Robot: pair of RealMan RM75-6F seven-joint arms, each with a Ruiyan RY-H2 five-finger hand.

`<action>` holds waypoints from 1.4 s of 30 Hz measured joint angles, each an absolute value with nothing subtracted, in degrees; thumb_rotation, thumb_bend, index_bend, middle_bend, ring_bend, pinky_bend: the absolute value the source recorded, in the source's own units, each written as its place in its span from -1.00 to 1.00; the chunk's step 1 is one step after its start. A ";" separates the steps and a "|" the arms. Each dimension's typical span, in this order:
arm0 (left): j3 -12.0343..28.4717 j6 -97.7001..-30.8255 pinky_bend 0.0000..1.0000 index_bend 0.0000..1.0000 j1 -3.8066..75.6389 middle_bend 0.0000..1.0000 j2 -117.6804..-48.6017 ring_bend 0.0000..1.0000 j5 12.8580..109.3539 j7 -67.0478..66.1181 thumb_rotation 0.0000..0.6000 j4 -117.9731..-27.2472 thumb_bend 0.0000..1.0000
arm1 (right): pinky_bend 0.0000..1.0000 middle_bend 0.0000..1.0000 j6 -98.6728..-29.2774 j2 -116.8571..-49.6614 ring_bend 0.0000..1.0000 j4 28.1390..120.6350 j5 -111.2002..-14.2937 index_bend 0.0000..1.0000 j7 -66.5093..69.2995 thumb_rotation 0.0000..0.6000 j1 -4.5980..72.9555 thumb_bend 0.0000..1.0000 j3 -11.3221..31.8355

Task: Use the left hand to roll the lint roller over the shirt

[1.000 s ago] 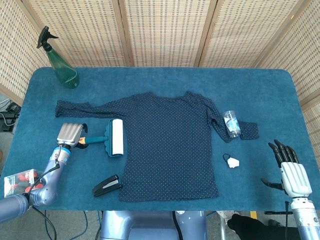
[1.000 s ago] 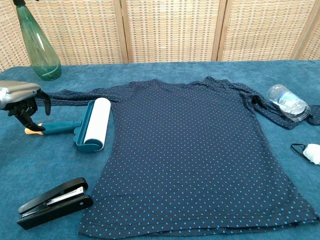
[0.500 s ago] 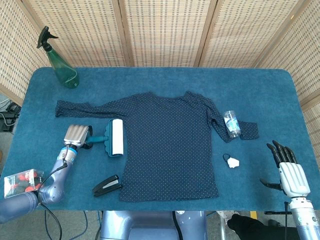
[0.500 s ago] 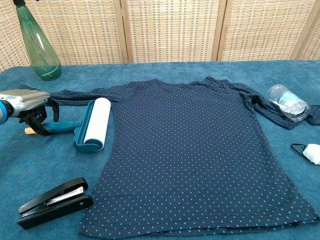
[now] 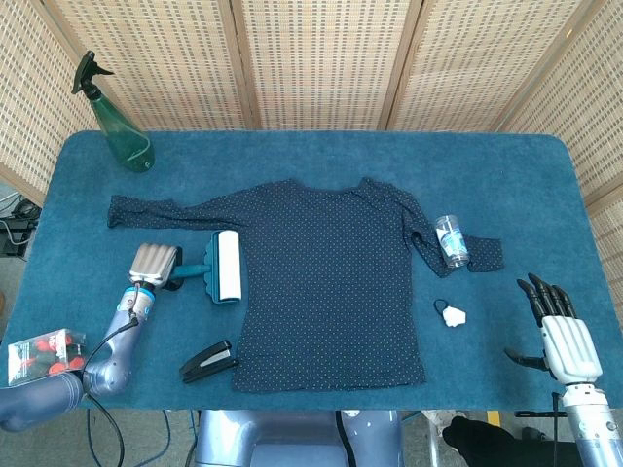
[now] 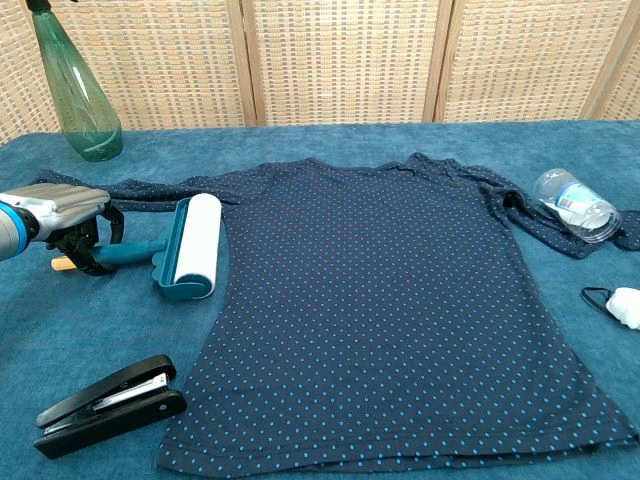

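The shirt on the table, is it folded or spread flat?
Spread flat: the shirt lies open on the table, body unfolded, both sleeves stretched outward.

No text, label or number is legible on anything here.

Blue tabletop, navy dotted shirt, teal-and-white roller

The table (image 5: 321,156) is covered in deep blue pile, and on it lies the shirt (image 5: 326,292), navy with a fine grid of small light-blue dots. Just beside the shirt's edge, the lint roller (image 6: 186,248) has a white drum in a teal frame, with a teal handle ending in an orange tip. The left hand (image 6: 62,215) on that handle is silver-grey with black fingers; the right hand (image 5: 563,326), well apart from the shirt, is white with black fingers. Near the shirt's hem sits a black stapler (image 6: 108,404). Beyond the sleeve stands a dark green translucent spray bottle (image 5: 119,122) with a black trigger. Behind everything runs a tan woven screen (image 5: 311,58) in pale wooden frames.
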State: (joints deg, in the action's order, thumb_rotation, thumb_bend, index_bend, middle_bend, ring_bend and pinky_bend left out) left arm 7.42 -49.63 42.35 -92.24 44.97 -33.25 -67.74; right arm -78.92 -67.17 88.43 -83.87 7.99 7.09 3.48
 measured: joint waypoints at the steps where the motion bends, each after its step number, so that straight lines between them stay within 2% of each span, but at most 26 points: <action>1: 7.39 -50.08 0.30 0.61 42.30 0.68 -92.08 0.39 45.38 -33.23 1.00 -68.07 -0.07 | -1.00 -1.00 -79.07 -67.11 -1.00 88.44 -83.89 -1.00 8.17 1.00 7.05 -0.80 3.53; 5: 7.25 -51.83 0.30 0.64 42.12 0.68 -90.42 0.39 47.75 -33.16 1.00 -70.01 -0.09 | -1.00 -1.00 -79.50 -66.96 -1.00 88.52 -83.94 -1.00 8.67 1.00 6.91 -0.80 3.67; 14: 7.65 -53.84 0.30 0.65 43.02 0.68 -82.07 0.39 53.39 -34.09 1.00 -77.64 -0.18 | -1.00 -1.00 -79.63 -66.88 -1.00 88.38 -83.78 -1.00 9.24 1.00 6.80 -0.80 3.77; 24: 7.66 -46.46 0.30 0.66 49.04 0.68 -76.02 0.39 46.51 -40.79 1.00 -83.60 -0.19 | -1.00 -1.00 -78.18 -67.09 -1.00 86.83 -81.65 -1.00 10.04 1.00 7.11 -0.80 4.48; 32: 6.21 -44.31 0.30 0.66 55.48 0.68 -77.00 0.39 35.90 -47.64 1.00 -83.14 -0.18 | -1.00 -1.00 -77.19 -67.39 -1.00 85.73 -80.31 -1.00 9.93 1.00 7.30 -0.80 4.87; 42: 3.01 -44.42 0.30 0.66 63.25 0.68 -85.27 0.39 23.46 -56.12 1.00 -76.66 -0.16 | -1.00 -1.00 -74.85 -67.74 -1.00 84.57 -78.47 -1.00 9.19 1.00 7.85 -0.80 5.06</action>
